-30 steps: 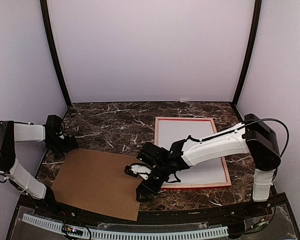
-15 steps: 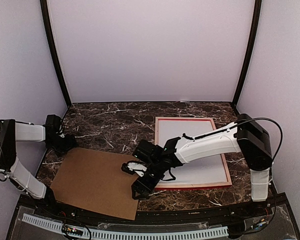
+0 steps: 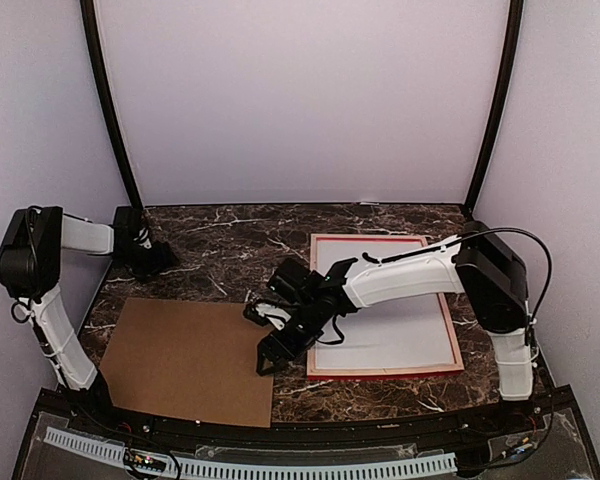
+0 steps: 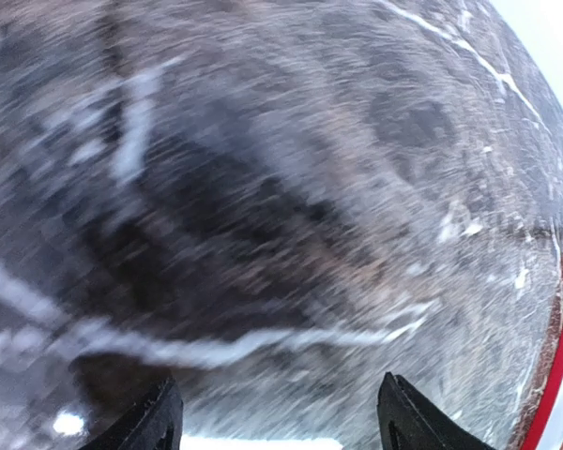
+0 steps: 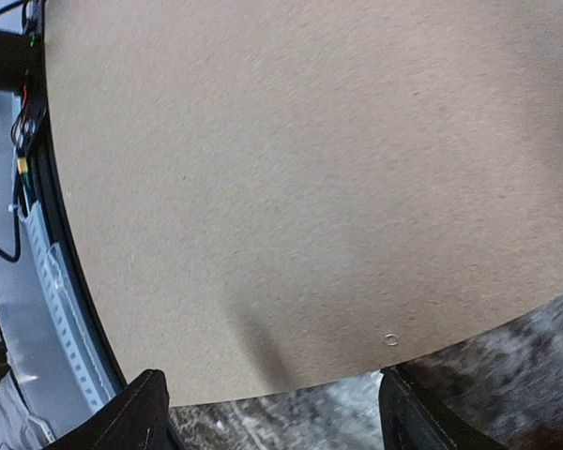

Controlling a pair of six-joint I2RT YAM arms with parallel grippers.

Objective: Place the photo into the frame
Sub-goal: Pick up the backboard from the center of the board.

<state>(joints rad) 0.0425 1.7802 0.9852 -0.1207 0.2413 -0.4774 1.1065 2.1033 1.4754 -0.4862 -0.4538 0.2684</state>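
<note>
The red frame (image 3: 385, 372) lies flat on the right half of the marble table. A plain white sheet (image 3: 400, 320) fills its opening. I cannot tell whether this is the photo, since no printed side shows in any view. My right gripper (image 3: 268, 357) hangs open just off the frame's front left corner, above the right edge of a brown backing board (image 3: 185, 360). The right wrist view shows that board (image 5: 310, 187) ahead of the right gripper (image 5: 272, 417), with nothing between the fingers. My left gripper (image 3: 160, 258) is at the back left, open and empty over bare marble. The left wrist view is blurred, and the frame's red rail (image 4: 555, 361) shows at its right edge.
The brown board lies flat at the front left, near the table's front edge (image 3: 280, 432). Black corner posts (image 3: 110, 110) and pale walls close in the back and sides. A cable tray (image 5: 52, 281) runs along the front rim.
The left arm has swung from the board's back left corner to the table's back left, its jaws narrowing a little. The right gripper has moved slightly left and back. The board's front edge has settled.
</note>
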